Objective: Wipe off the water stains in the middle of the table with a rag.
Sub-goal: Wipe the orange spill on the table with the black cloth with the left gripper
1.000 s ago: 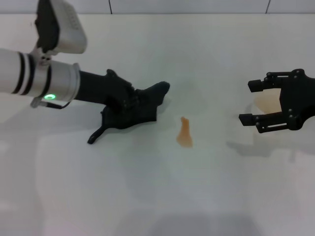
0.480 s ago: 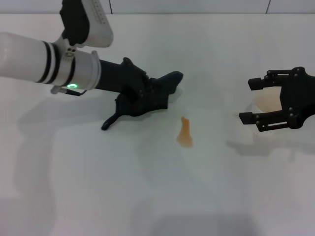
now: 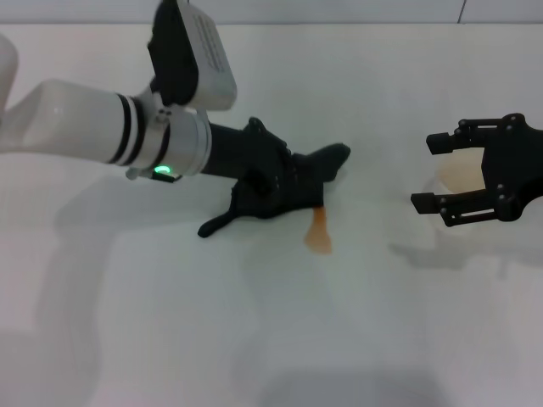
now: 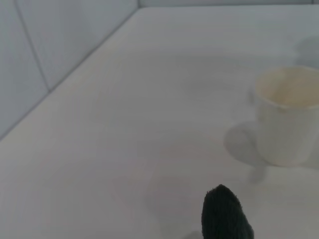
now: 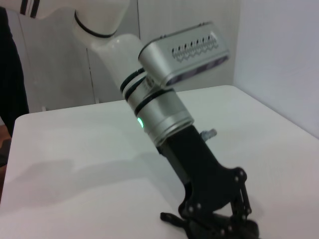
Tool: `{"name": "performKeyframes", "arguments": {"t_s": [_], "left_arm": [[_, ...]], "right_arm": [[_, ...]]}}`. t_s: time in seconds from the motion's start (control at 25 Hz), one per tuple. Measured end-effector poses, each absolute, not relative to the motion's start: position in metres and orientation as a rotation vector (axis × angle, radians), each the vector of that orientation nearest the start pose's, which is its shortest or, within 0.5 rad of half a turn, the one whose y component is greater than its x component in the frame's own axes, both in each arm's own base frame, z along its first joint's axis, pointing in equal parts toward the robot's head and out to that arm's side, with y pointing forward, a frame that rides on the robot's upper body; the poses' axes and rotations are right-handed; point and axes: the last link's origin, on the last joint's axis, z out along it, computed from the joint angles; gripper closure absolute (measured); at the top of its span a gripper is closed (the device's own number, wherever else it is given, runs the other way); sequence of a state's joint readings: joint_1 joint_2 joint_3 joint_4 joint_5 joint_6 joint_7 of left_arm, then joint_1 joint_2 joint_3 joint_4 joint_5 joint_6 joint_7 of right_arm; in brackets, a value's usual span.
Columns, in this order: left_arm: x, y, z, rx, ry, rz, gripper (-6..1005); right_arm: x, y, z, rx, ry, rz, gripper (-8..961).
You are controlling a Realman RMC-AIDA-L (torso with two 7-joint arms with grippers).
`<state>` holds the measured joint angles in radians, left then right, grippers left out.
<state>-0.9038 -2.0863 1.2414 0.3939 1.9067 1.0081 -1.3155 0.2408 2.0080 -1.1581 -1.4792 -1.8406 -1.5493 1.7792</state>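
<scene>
The dark rag [image 3: 293, 188] lies on the white table [image 3: 254, 339], with my left gripper [image 3: 270, 180] shut on it and pressing it down. One end of the rag [image 4: 225, 215] points right and its thin tail [image 3: 214, 226] trails to the left. The rag's lower right edge just touches the narrow top of the orange-peach water stains [image 3: 319, 236]. In the right wrist view, the left gripper [image 5: 215, 209] sits on the rag [image 5: 222, 232]. My right gripper [image 3: 427, 174] hovers open at the far right, apart from the stain.
A white paper cup [image 3: 459, 177] stands behind the right gripper's fingers, and it also shows in the left wrist view [image 4: 288, 115]. A wall borders the table's far edge [image 3: 339, 23].
The left arm has dragged the rag to the right, from well left of the stain to its top edge. The right gripper has stayed still.
</scene>
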Motion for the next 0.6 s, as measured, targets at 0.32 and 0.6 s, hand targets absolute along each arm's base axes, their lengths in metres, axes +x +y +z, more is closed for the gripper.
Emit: {"name": "performKeyframes", "arguments": {"t_s": [0.32, 0.6], "left_arm": [[-0.188, 0.39, -0.109, -2.91, -0.156, -0.104, 913], [-0.187, 0.379, -0.112, -2.975, -0.158, -0.132, 913]], "right_arm": [[0.199, 0.303, 0.068, -2.781, 0.278, 0.367, 151], [0.198, 0.303, 0.067, -2.783, 0.273, 0.367, 152]]}}
